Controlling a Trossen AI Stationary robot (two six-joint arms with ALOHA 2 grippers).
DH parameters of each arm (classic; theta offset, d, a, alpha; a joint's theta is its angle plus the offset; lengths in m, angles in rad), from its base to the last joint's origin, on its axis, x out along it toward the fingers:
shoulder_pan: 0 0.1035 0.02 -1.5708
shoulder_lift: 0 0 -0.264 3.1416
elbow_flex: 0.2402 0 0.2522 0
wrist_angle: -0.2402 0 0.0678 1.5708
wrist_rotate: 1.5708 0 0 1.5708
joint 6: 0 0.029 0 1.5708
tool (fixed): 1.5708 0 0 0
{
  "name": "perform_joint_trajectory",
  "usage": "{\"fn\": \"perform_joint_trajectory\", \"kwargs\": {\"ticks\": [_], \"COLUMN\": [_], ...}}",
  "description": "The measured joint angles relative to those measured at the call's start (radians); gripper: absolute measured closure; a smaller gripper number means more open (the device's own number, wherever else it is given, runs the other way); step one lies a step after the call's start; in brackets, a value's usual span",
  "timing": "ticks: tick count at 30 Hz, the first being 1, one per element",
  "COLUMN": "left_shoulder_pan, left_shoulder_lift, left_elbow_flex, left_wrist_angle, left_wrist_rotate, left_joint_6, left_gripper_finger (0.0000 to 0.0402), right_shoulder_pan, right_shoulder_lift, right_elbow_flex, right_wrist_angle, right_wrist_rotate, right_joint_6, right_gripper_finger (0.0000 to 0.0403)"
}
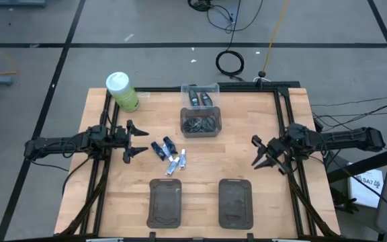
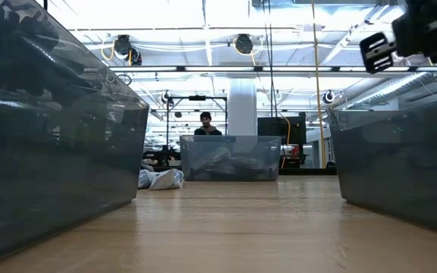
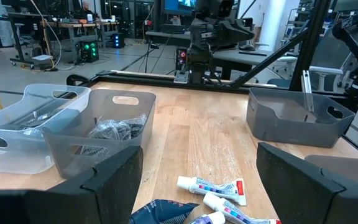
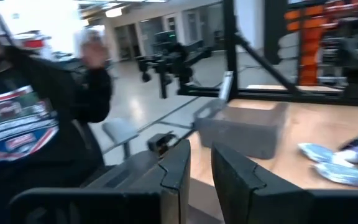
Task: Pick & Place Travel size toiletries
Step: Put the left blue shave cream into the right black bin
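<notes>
The travel size toiletries lie in a small heap left of the table's middle: dark blue mini tubes (image 1: pixel 161 148) and white-and-pale-blue mini tubes (image 1: pixel 177 162), all flat on the wood. The left wrist view shows the pale tubes (image 3: pixel 211 186) close in front of my left gripper (image 3: pixel 199 168). That gripper (image 1: pixel 138 141) stands open and level, just left of the heap, with nothing between its fingers. My right gripper (image 1: pixel 255 151) hovers at the table's right side, far from the heap. Its fingers (image 4: pixel 178 168) stand a narrow gap apart and hold nothing.
Two dark grey trays (image 1: pixel 165 202) (image 1: pixel 235 200) lie at the near edge. A clear bin (image 1: pixel 200 96) and a grey bin (image 1: pixel 201 123) with dark items stand at the far middle. A green bottle with a white cap (image 1: pixel 121 91) stands far left. A person (image 4: pixel 23 118) is beside the table.
</notes>
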Motion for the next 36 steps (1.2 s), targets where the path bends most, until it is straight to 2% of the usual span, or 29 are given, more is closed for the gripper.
{"fn": "perform_joint_trajectory", "kwargs": {"ticks": [7, 16, 22, 33, 36], "left_shoulder_pan": [0.0, 0.0, 0.0, 0.0, 0.0], "left_shoulder_lift": [0.0, 0.0, 0.0, 0.0, 0.0], "left_elbow_flex": [0.0, 0.0, 0.0, 0.0, 0.0], "left_wrist_angle": [0.0, 0.0, 0.022, 0.34, 0.377], "left_wrist_rotate": [0.0, 0.0, 0.0, -0.003, -0.002], "left_joint_6": [0.0, 0.0, 0.001, -0.044, -0.09], "left_gripper_finger": [0.0096, 0.0096, 0.0096, 0.0096, 0.0096], "right_shoulder_pan": [0.055, 0.073, 0.073, 0.074, 0.073], "right_shoulder_lift": [0.006, 0.006, 0.006, 0.006, 0.006], "right_elbow_flex": [0.0, 0.0, 0.0, 0.0, 0.0], "right_wrist_angle": [-0.004, 0.02, 0.038, 0.037, 0.037], "right_wrist_rotate": [-0.015, -0.012, -0.011, -0.01, -0.008], "right_joint_6": [-0.012, -0.175, -0.173, -0.189, -0.193], "right_gripper_finger": [0.0344, 0.0344, 0.0344, 0.0344, 0.0344]}}
